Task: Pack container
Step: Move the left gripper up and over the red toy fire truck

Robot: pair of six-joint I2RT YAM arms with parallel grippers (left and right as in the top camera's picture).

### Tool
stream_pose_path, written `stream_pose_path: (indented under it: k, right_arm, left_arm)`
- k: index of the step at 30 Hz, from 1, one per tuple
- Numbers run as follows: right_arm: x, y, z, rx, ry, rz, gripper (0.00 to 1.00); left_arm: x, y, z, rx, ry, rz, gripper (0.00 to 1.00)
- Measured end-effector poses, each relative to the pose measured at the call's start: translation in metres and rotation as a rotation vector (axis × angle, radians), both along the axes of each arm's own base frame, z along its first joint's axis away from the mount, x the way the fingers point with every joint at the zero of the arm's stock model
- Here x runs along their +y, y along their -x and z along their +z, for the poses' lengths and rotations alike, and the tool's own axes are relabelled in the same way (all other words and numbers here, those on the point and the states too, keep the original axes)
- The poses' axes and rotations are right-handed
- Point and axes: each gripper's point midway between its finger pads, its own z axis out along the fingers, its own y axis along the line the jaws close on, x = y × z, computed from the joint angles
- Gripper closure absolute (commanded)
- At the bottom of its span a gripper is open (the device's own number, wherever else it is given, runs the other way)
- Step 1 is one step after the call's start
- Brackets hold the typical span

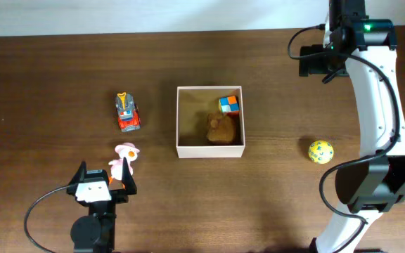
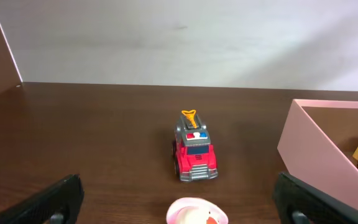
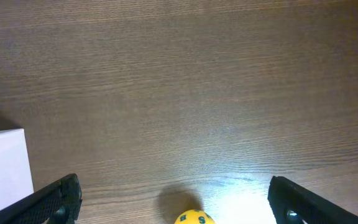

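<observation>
Wood table (image 1: 48,84): left gripper (image 2: 180,202) gapes, pink toy (image 2: 196,213) below its fingers, truck (image 2: 194,152) ahead, container (image 2: 316,155) rightward; right gripper (image 3: 179,202) gapes, ball (image 3: 194,218) well away from its gap.

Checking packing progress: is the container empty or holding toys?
Partly filled: the container holds a colored cube and a brown toy.

A robotics lab, it seems: dark wood bench (image 1: 34,105), plain white wall (image 2: 179,37), two cabled robot arms (image 1: 382,91).
</observation>
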Motion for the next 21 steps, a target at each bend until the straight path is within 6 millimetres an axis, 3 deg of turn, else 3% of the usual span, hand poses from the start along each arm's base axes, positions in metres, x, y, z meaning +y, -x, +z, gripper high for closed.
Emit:
stream_pose_path:
  k: [15, 21]
  right_arm:
    - [0.000, 0.000, 0.000, 0.000, 0.000, 0.000, 0.01]
    - [0.000, 0.000, 0.000, 0.000, 0.000, 0.000, 0.01]
  left_arm:
    - [0.000, 0.000, 0.000, -0.001, 0.000, 0.003, 0.01]
    - [0.012, 0.001, 0.019, -0.077, -0.001, 0.069, 0.01]
